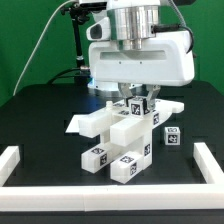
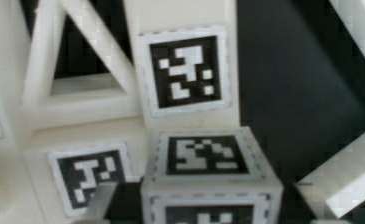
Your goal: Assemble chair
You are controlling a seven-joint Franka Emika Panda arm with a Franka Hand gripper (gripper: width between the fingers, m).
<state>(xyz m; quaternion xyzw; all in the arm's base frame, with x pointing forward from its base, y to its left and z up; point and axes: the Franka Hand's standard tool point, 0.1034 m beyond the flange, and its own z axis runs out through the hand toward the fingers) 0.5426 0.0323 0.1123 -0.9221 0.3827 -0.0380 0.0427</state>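
The table (image 1: pixel 40 120) was black and matte and carried every other item. The arm (image 1: pixel 140 50) stood over its centre, the broad white wrist housing pointing straight down. A low white rail (image 1: pixel 12 165) bordered the table, well apart from the jaws on either side and in front. A black cable (image 1: pixel 45 40) ran down behind the arm, on the exterior view's left.

The chair (image 1: pixel 120 135) lay directly beneath the jaws as a cluster of chunky white pieces, stacked and leaning against one another near the table centre. Flat panels spread outward from below the jaws toward both sides, and notched blocks sat lower and farther forward of the jaws.

The gripper (image 1: pixel 134 94) was at the top of the cluster, at the uppermost block. The fingers showed on either side of that block, and the jaws were clenched on it.

The wrist view was filled by the chair (image 2: pixel 182 118) at close range: an upright white bar, slanted bars beside it and a block below it.

Black-and-white tags marked the pieces. Two tags (image 1: pixel 137 108) sat on the block between the jaws. Another (image 1: pixel 172 137) lay off to the exterior view's right, and four more (image 1: pixel 98 155) (image 1: pixel 128 160) were on the front blocks. In the wrist view, one tag (image 2: pixel 182 70) was on the bar and two (image 2: pixel 205 155) on the block.
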